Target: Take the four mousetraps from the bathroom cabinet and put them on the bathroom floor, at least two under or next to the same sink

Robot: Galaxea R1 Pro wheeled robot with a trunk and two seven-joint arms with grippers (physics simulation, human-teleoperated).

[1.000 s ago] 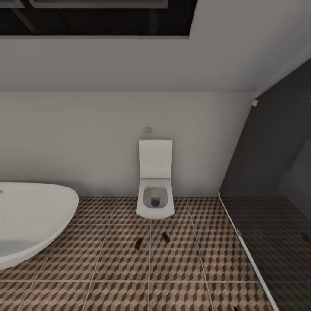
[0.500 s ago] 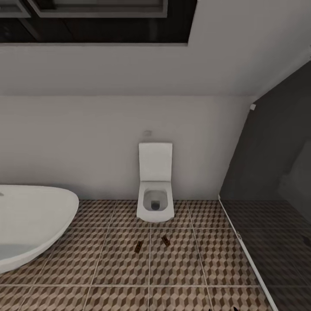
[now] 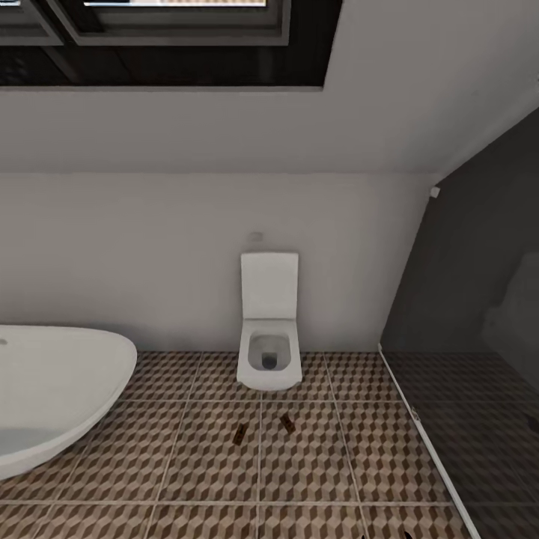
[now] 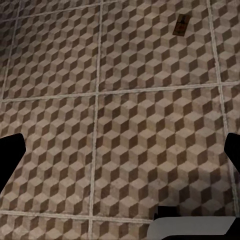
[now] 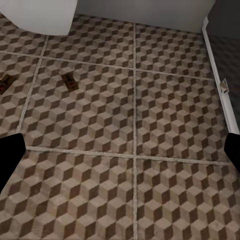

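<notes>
Two mousetraps lie on the cube-patterned bathroom floor (image 3: 187,479) just in front of the toilet, one (image 3: 239,433) to the left and one (image 3: 287,424) to the right. In the right wrist view both mousetraps (image 5: 70,82) (image 5: 4,84) lie flat, well ahead of my right gripper (image 5: 120,155), which is open and holds nothing. My left gripper (image 4: 120,155) is open too, over bare tiles, with one mousetrap (image 4: 181,25) far ahead of it. The cabinet and the sink are out of view.
A white toilet (image 3: 269,329) stands against the back wall. The rounded white bathtub (image 3: 52,389) is at the left. A dark glass shower screen (image 3: 464,314) with a white floor strip (image 5: 220,75) closes off the right side.
The whole picture has slid down a little and more of the window shows at the top, so the camera has moved. The two mousetraps lie where they were.
</notes>
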